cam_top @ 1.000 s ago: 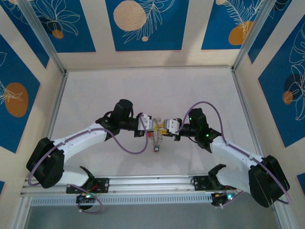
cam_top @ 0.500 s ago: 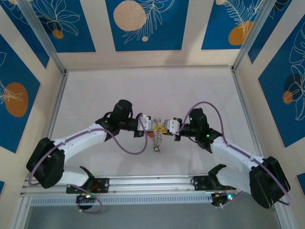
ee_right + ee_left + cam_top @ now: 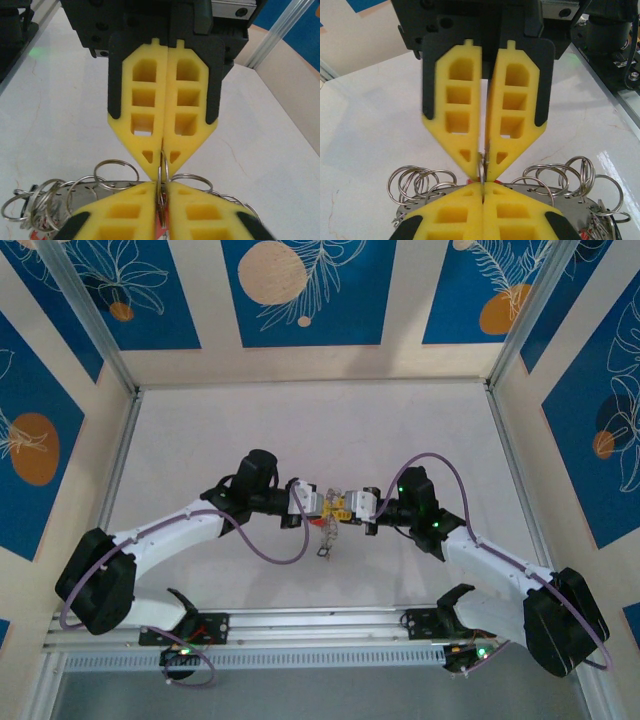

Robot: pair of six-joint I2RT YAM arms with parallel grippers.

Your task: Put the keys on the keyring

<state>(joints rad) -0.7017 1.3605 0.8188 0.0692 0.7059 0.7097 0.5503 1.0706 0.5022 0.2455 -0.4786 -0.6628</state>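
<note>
The keyring [image 3: 324, 528] hangs in the air over the white, faintly veined desk [image 3: 300, 430], held between the two hands, which meet tip to tip near the middle of the desk. From above it reads as a short silvery string dropping below the yellow fingertips, with a red speck at its top, the keys [image 3: 322, 552] too small there to make out.

Close up it is a cluster of thin, bright wire loops fanned out to both sides of a flat grey metal band [image 3: 555, 192]. The loops overlap one another, each catching the light.

The left hand [image 3: 483, 170] has its yellow foam fingers pressed together, pinching one thin upright loop of the keyring. The right hand [image 3: 161, 167] has its fingers still a little apart – its tips are closing on a loop as well. Each wrist view shows the other hand's yellow fingertips coming down from the top and touching its own. A sliver of red plastic shows just below the loops in the right wrist view.

The walls [image 3: 300, 290] around the desk carry blue panels with white leaf drawings and orange discs.
</note>
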